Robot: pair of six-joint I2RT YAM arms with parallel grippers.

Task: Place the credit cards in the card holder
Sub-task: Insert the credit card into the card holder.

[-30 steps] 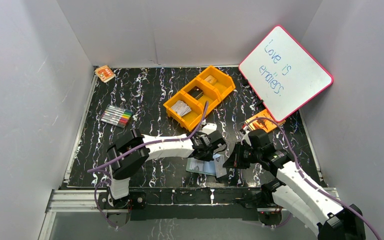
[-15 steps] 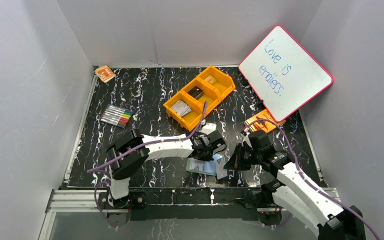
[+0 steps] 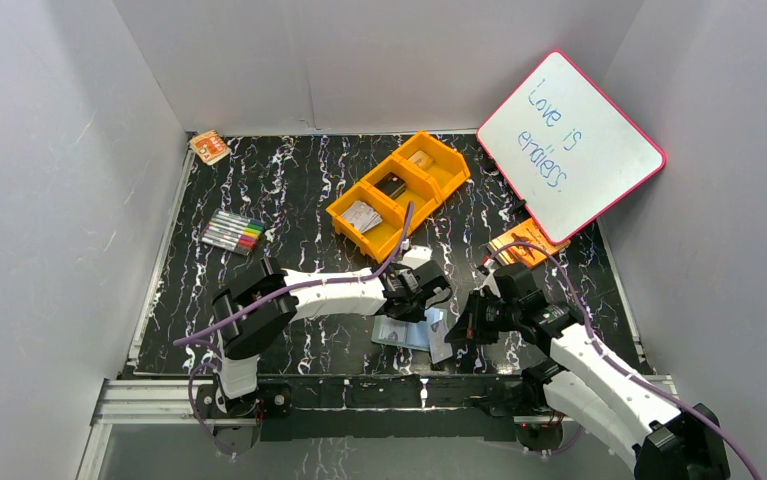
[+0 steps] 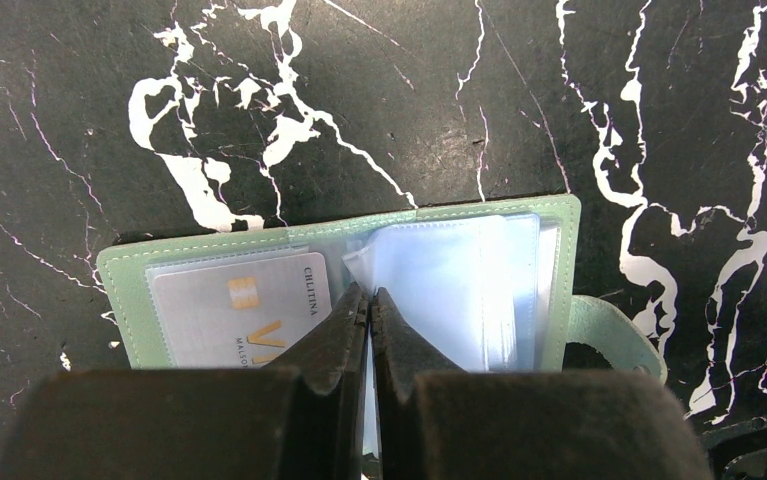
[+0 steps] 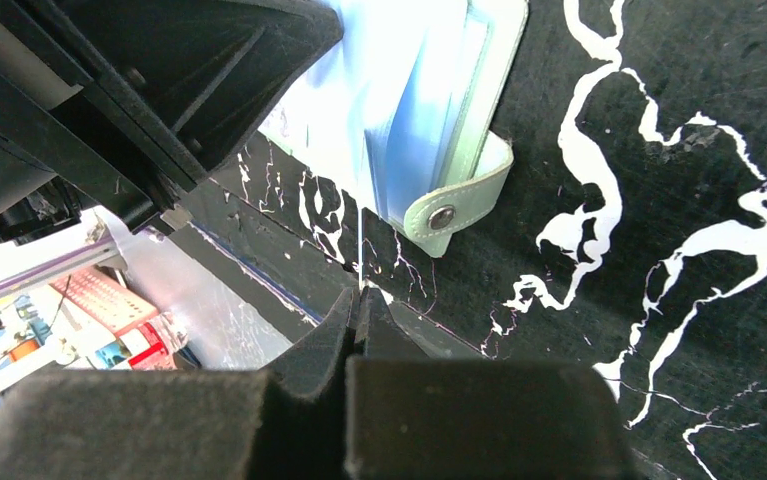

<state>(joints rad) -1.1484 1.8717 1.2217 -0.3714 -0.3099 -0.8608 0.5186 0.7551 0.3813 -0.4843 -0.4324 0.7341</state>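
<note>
Left gripper [image 4: 369,293]: closed, pinning grey-green folding card holder [image 4: 124,290] open. Right gripper [image 5: 359,297]: clamped on 1 thin silver-grey credit card [image 3: 439,337]. Risk: edge misses clear pocket [image 4: 439,290], card buckles.

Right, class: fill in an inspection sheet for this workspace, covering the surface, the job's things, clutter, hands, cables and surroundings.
Surface: black marbled table, white veins.
Job's things: card holder lies open near the arms, a silver card in one pocket; more cards sit in the orange tray.
Clutter: markers, orange packet, whiteboard propped at the right.
Hands: left hand shut, tips at the holder's fold; right hand shut near the snap tab.
Cables: purple cable along each arm.
Surroundings: pale walls on three sides.
</note>
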